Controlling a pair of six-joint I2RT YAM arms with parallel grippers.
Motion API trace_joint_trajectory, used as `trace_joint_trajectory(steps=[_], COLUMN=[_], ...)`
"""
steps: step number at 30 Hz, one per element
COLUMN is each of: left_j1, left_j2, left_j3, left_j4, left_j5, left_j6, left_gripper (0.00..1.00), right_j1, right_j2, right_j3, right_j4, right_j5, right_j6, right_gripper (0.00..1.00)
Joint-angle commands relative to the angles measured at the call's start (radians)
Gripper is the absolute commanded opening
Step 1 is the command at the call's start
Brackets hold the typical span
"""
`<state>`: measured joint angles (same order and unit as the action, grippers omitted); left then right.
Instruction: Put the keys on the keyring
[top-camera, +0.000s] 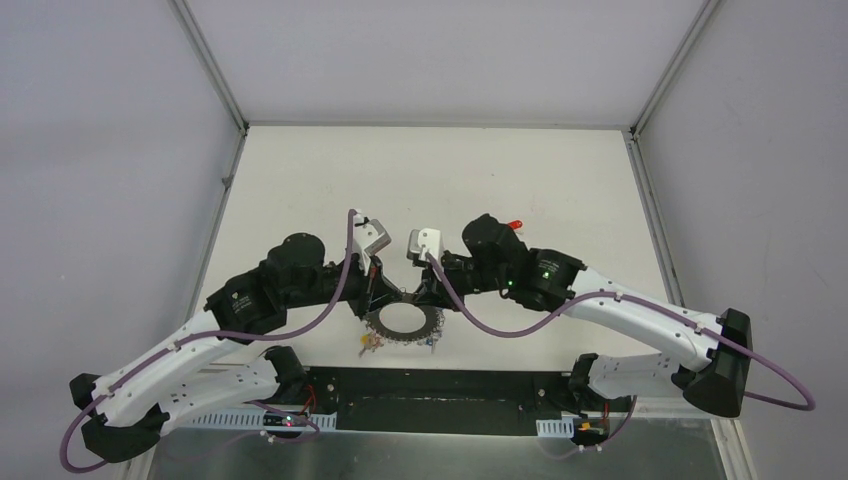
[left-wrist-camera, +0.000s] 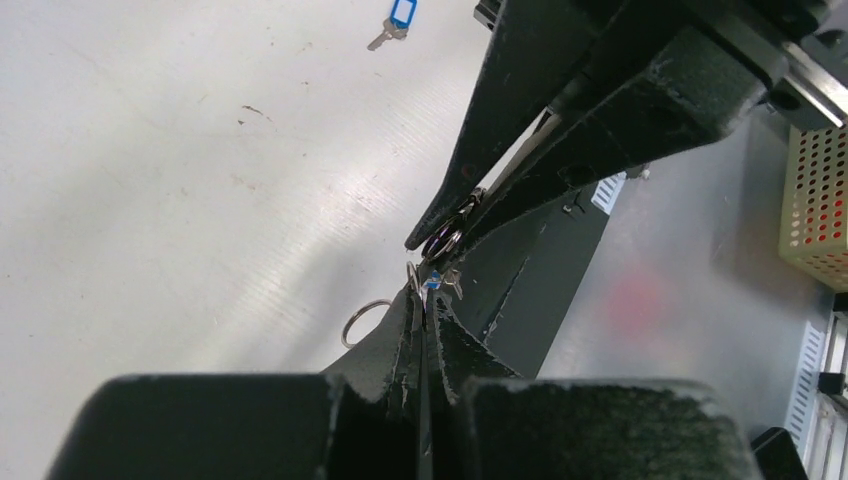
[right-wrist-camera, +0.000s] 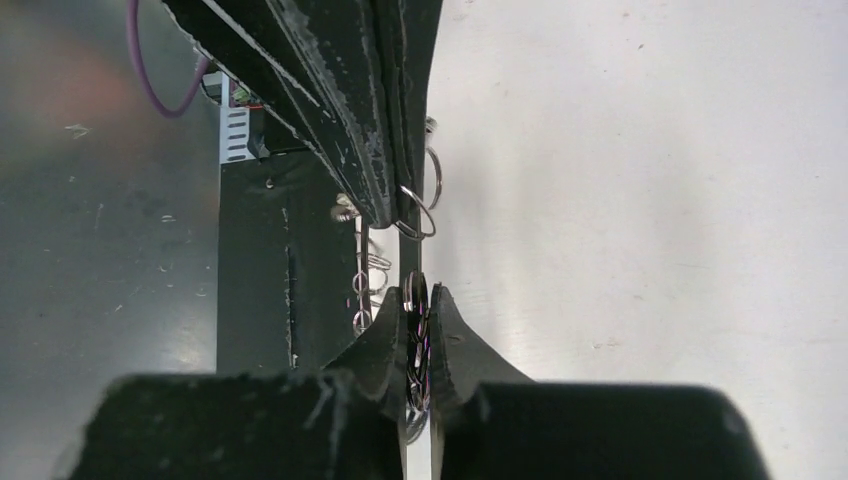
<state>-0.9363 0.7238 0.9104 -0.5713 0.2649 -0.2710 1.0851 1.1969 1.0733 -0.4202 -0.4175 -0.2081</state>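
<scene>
The keyring (top-camera: 436, 322), a flat grey ring rimmed with small wire loops, stands near the table's front edge between both arms. My left gripper (top-camera: 383, 293) (left-wrist-camera: 425, 292) is shut on its rim, which I see edge-on, and a free wire loop (left-wrist-camera: 345, 328) sticks out beside the fingers. Facing it, my right gripper (top-camera: 418, 296) (right-wrist-camera: 416, 300) is shut on a coiled wire loop (right-wrist-camera: 415, 325) of the ring. A blue-tagged key (left-wrist-camera: 398, 17) lies loose on the table. A red-tagged key (top-camera: 516, 222) lies behind the right arm.
Some small tagged keys (top-camera: 368, 345) hang from the ring's near side. A black strip (top-camera: 430, 385) runs along the near edge between the arm bases. A perforated box (left-wrist-camera: 820, 200) stands off the table. Grey walls enclose the white table (top-camera: 430, 170).
</scene>
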Motion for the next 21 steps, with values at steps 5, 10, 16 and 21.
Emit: trace_joint_trajectory(steps=[5, 10, 16, 21], left_j1=[-0.001, -0.002, -0.002, -0.002], left_j2=[-0.019, 0.004, 0.055, 0.096], left_j3=[0.062, 0.09, 0.133, 0.175], left_j4=[-0.015, -0.075, -0.161, -0.212], left_j5=[-0.062, -0.082, -0.084, -0.068], left_j6=[-0.117, -0.17, -0.198, -0.181], left_gripper=[0.0, 0.0, 0.0, 0.0], right_j1=[0.022, 0.041, 0.08, 0.115], right_j2=[-0.022, -0.029, -0.024, -0.018], right_j3=[0.047, 0.052, 0.073, 0.085], right_j4=[-0.005, -0.019, -0.066, -0.089], right_j5=[0.068, 0.118, 0.213, 0.302], right_j6=[-0.037, -0.051, -0.083, -0.105], right_gripper=[0.0, 0.0, 0.0, 0.0])
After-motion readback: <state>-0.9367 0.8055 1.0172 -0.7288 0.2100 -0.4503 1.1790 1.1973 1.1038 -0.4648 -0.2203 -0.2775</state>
